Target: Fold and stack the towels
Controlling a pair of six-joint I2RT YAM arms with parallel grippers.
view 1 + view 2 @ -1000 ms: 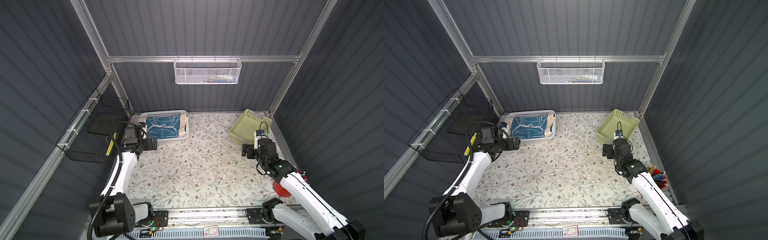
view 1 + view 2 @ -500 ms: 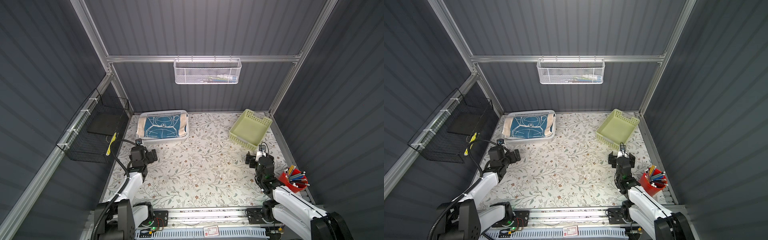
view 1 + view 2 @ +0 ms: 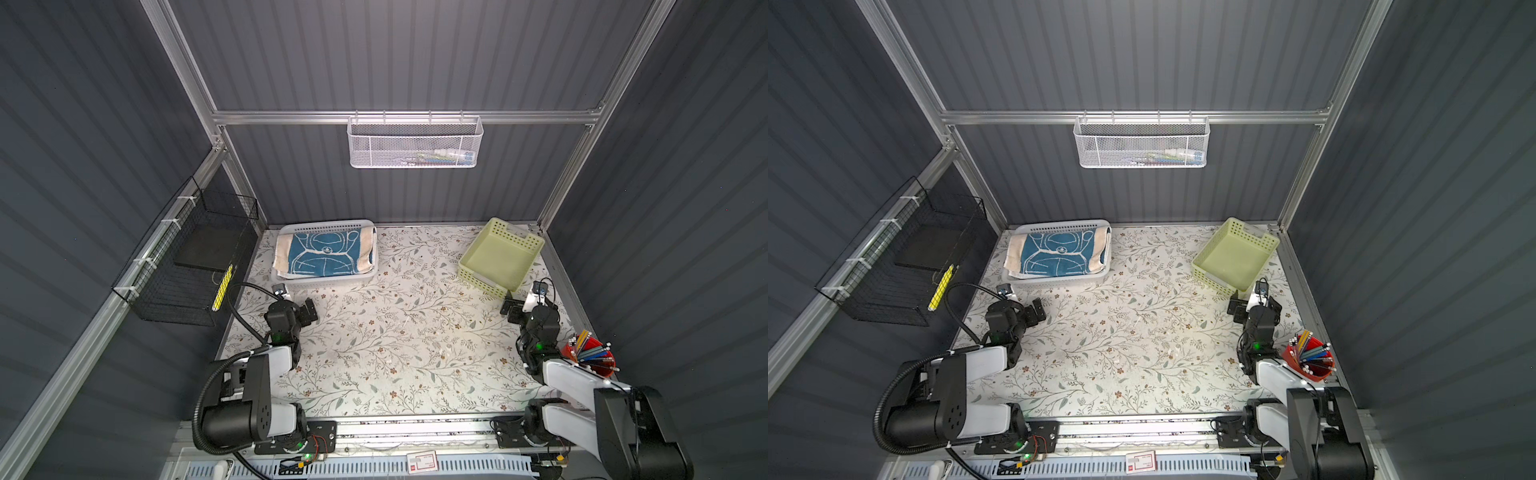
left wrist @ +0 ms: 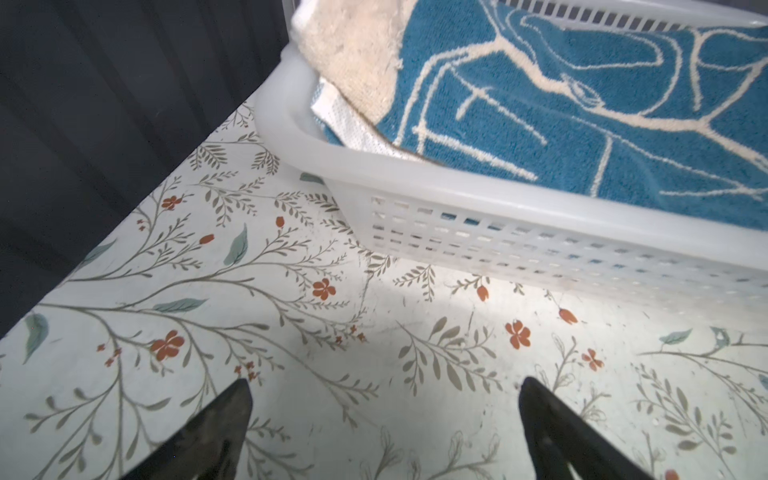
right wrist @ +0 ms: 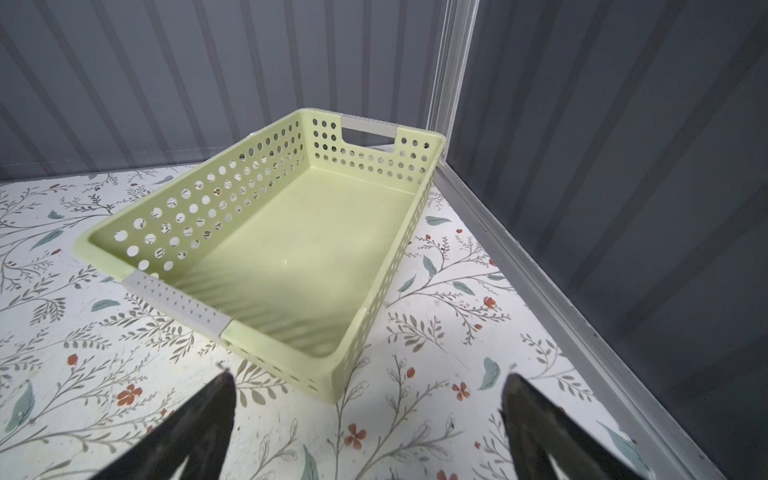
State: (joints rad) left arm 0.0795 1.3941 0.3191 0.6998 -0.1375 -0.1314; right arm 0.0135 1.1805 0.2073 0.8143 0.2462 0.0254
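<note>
One cream-blue towel (image 4: 582,104) in white basket (image 4: 457,191); left gripper (image 4: 384,384) near, apart, spread

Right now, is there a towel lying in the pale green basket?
No, the right wrist view shows the pale green basket holding nothing, its bare floor visible from wall to wall.
</note>
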